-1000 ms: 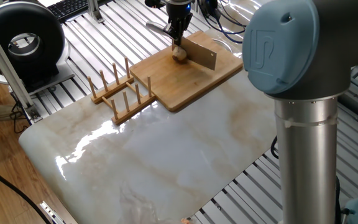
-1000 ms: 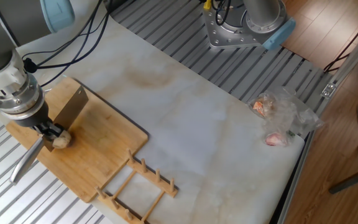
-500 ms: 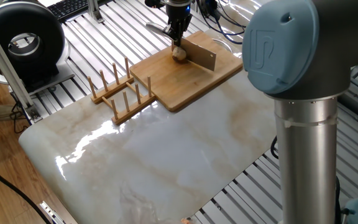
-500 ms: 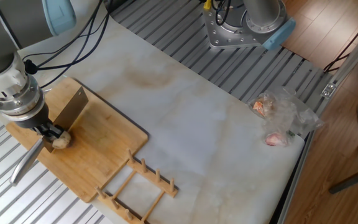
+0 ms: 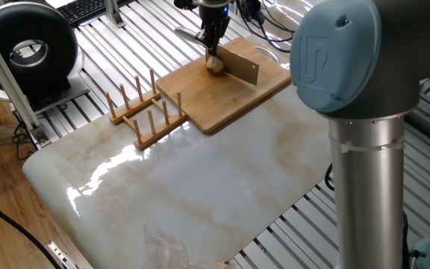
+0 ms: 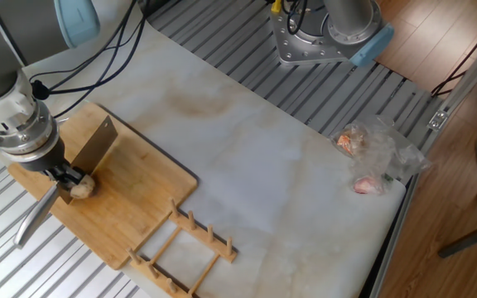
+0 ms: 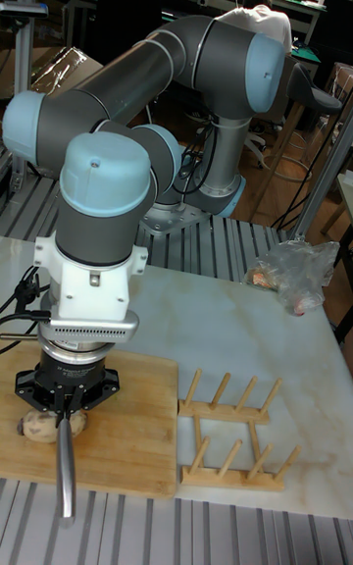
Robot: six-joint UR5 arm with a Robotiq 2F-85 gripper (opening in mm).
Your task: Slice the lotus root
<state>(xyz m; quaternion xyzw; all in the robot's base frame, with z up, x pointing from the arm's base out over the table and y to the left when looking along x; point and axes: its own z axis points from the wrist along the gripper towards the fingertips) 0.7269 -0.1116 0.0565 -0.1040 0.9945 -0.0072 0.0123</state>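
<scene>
The lotus root (image 6: 82,189) lies on the bamboo board (image 6: 131,207), toward the board's far-left part as the other fixed view shows it, with the tool (image 6: 65,176) directly above and its tips right at the root. The tool appears clamped on the handle of a knife (image 7: 65,457), whose long grey part hangs down past the board's near edge in the tall fixed view; the jaws are closed on the handle. The knife is a cleaver (image 5: 241,63), its blade edge-down at the root.

The step in hand looks like the cut itself, or the lining-up for it: the tool is low over the root, touching or nearly so. The next move likely calls for a straight downward press through the root to the board, then a lift clear, with care that the rounded chunk does not roll sideways. The wooden rack (image 5: 144,108) sits beside the board on the tabletop (image 5: 200,194), apart from the work
</scene>
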